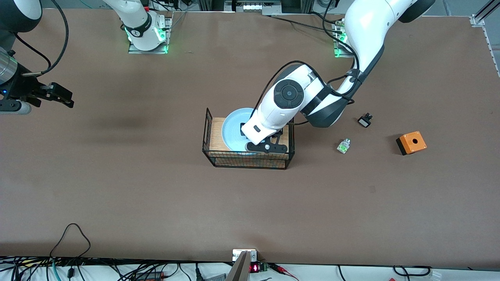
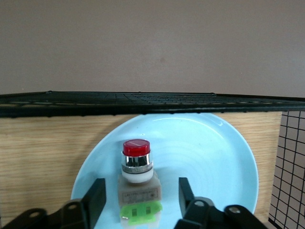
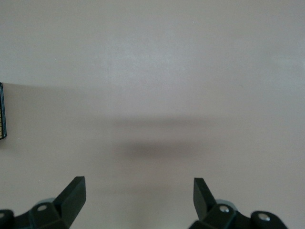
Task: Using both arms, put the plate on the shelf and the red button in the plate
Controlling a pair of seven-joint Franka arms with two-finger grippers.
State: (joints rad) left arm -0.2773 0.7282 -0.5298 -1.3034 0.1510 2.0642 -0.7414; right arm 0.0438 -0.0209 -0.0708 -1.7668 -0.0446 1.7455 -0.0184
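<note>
While right gripper [image 1: 58, 95] waits, left gripper [image 2: 138, 202] straddles red button [image 2: 137, 183].

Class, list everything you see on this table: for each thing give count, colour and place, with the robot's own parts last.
plate: 1, pale blue, in the wire rack.
red button: 1, red cap, white body, green end, on the plate between the left gripper's fingers, not gripped.
wire rack: 1, black, wooden floor, mid-table.
white-green piece: 1, toward the left arm's end.
black-and-white piece: 1, farther from the camera.
orange box: 1, beside them.
left gripper: open, over the plate.
right gripper: open, waiting over bare table.

Robot lab: bolted arms, cables [image 1: 70, 269].
</note>
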